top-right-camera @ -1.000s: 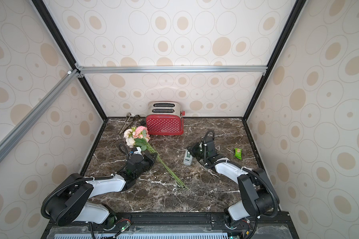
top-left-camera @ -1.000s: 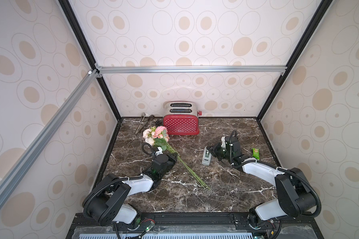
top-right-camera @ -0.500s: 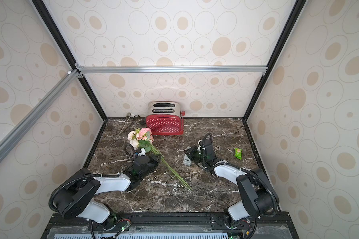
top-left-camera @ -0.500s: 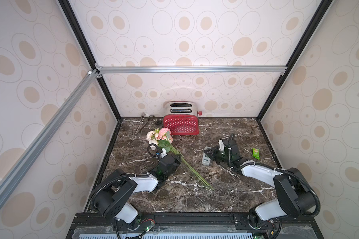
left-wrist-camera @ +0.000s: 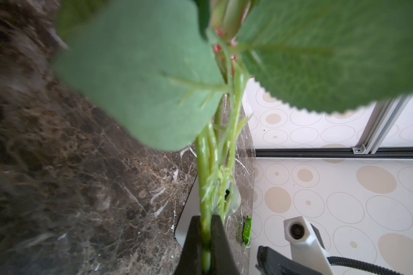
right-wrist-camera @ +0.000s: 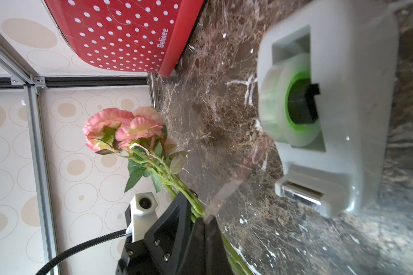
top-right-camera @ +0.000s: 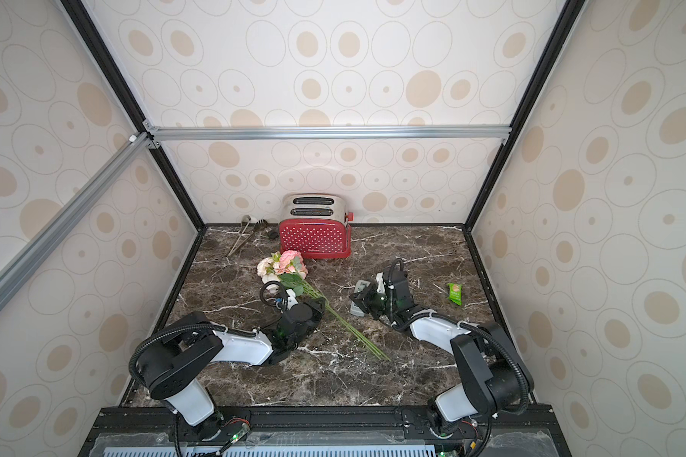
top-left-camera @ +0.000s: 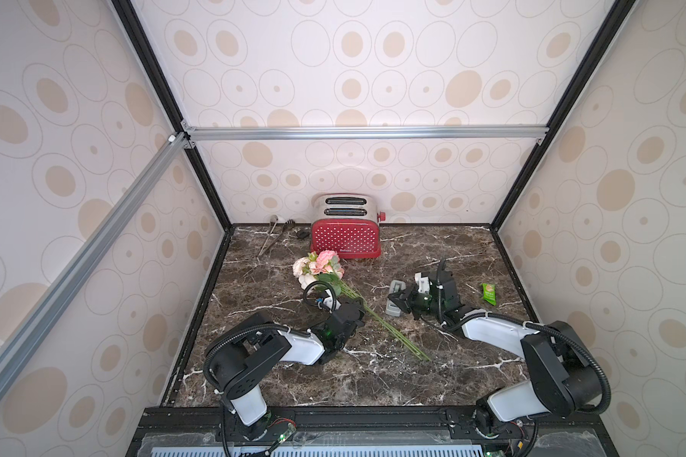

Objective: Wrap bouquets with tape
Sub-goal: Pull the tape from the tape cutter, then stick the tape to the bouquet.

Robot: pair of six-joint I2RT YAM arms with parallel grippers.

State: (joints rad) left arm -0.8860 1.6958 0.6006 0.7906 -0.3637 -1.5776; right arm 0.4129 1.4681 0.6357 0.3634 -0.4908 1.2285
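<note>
Bouquet (top-left-camera: pixel 319 267) looks light, floppy; stems (left-wrist-camera: pixel 205 166) thin, likely slippery. I'd hold below leaves (left-wrist-camera: pixel 141 83). Left jaws clamp stems; right jaws closed near tape (right-wrist-camera: pixel 358 119).

Both top views: high above my front edge, far, angled steeply down at the whole table (top-left-camera: pixel 412 257) and back wall (top-left-camera: pixel 373 178). Left wrist cam: jammed against the bouquet (left-wrist-camera: pixel 141 83), facing my right-side wall (left-wrist-camera: pixel 343 190). Right wrist cam: close over the tape (right-wrist-camera: pixel 358 95), low along the marble, sharing bouquet and toaster (right-wrist-camera: pixel 119 31) with top views.
</note>
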